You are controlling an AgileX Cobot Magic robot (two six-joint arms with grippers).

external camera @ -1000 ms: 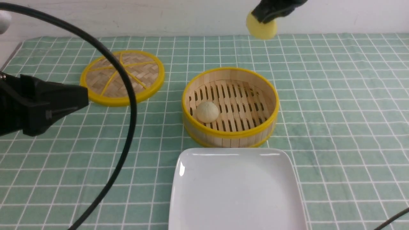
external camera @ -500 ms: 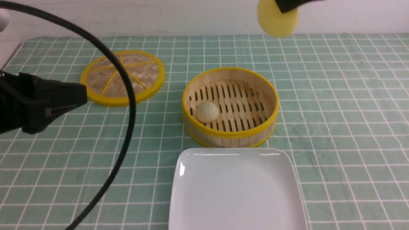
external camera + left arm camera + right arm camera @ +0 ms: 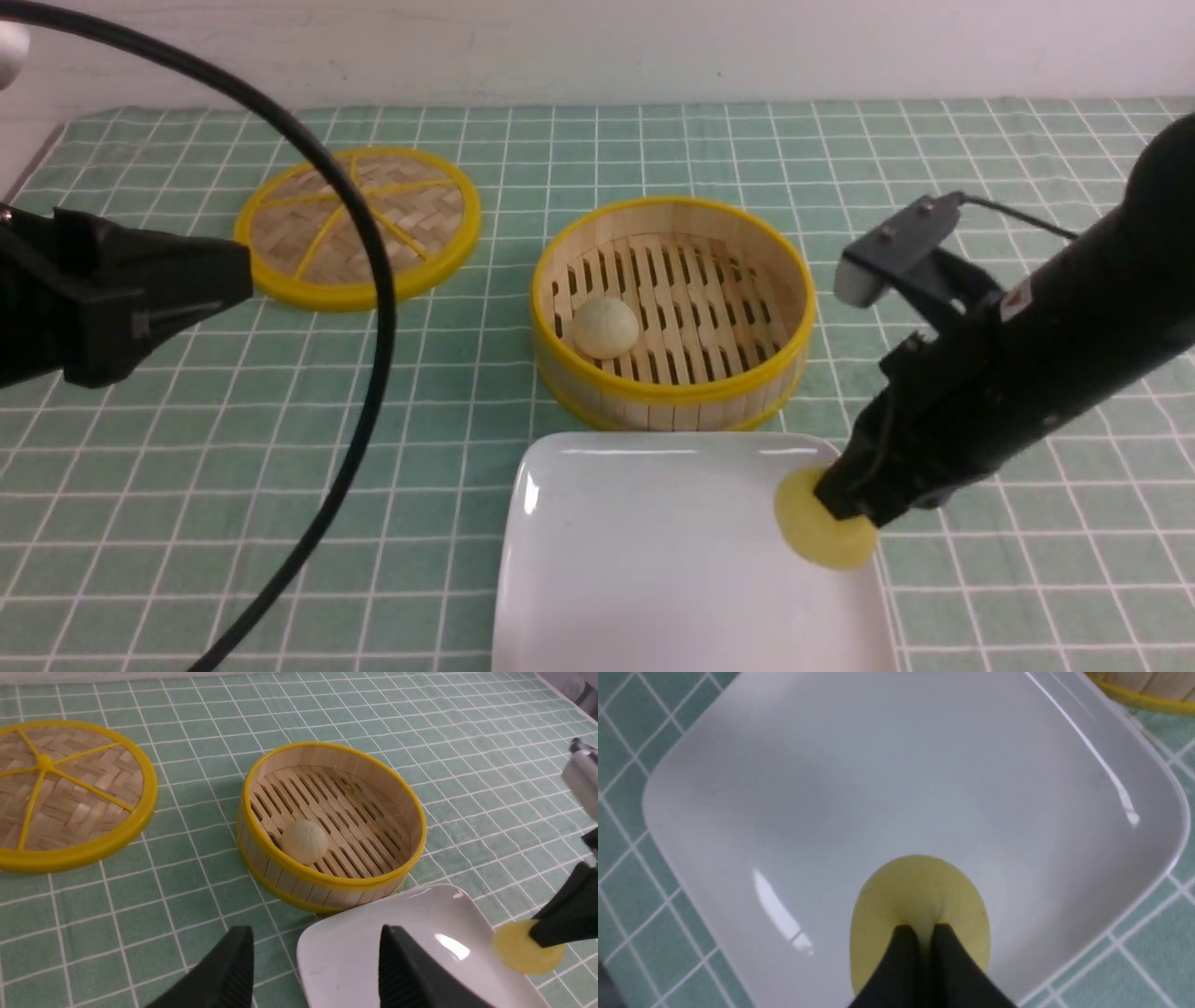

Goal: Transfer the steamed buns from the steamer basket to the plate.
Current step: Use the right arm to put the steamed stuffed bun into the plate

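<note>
The right tool [image 3: 840, 504] clamps the yellow disc [image 3: 817, 539] at the plate's [image 3: 653, 560] right edge, perhaps touching it; the left tool [image 3: 315, 937] gapes empty.

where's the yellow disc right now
Front view: the yellow disc is pinched in the right hand at the plate's right edge, nearer than the basket.

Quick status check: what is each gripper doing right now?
Left gripper: open, holding nothing.
Right gripper: shut, pinching the soft yellow disc at the right edge of the glossy white square plate.
</note>
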